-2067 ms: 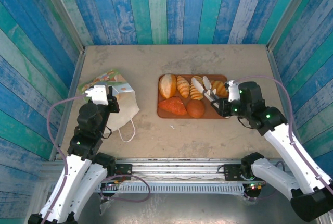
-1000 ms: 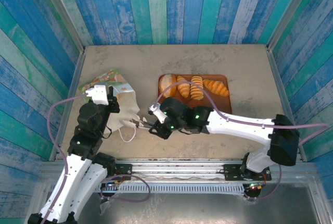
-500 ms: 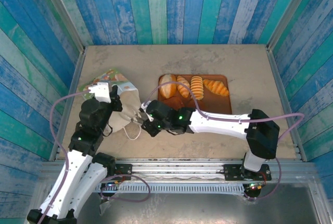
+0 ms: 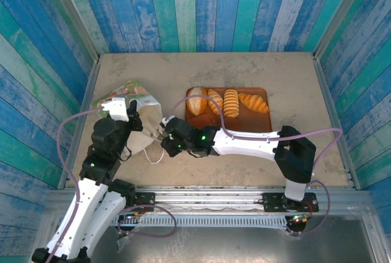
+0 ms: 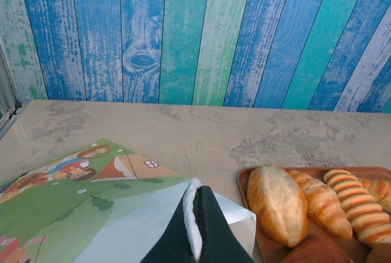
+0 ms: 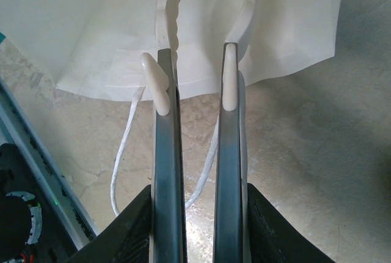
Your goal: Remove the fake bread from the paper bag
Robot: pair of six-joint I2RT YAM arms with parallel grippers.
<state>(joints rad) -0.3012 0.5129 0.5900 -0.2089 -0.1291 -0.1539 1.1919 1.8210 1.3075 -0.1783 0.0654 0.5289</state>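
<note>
Fake bread, four golden-brown toy loaves in a row, lies on a flat brown tray just to the right of the paper bag in the overhead view. More brown pieces show at the tray's nearer end in the left wrist view.

The paper bag lies on its side on the sandy-coloured desk. Its green printed face is turned up on the side away from the tray, and its plain white mouth faces the tray.

The left hand sits at the bag's upper edge. The left wrist view shows its two dark fingers pressed together, pinching a fold of the bag's white upper edge.

The right arm reaches across the near part of the tray to the bag. The right hand is at the bag's mouth. Seen from the right wrist, its jaws stand partly apart with a pair of tongs held between them. The tongs' pale tips rest at the white paper's edge, and a white cord handle trails on the desk beneath them.

Blue and green plank walls rise behind the bag.
</note>
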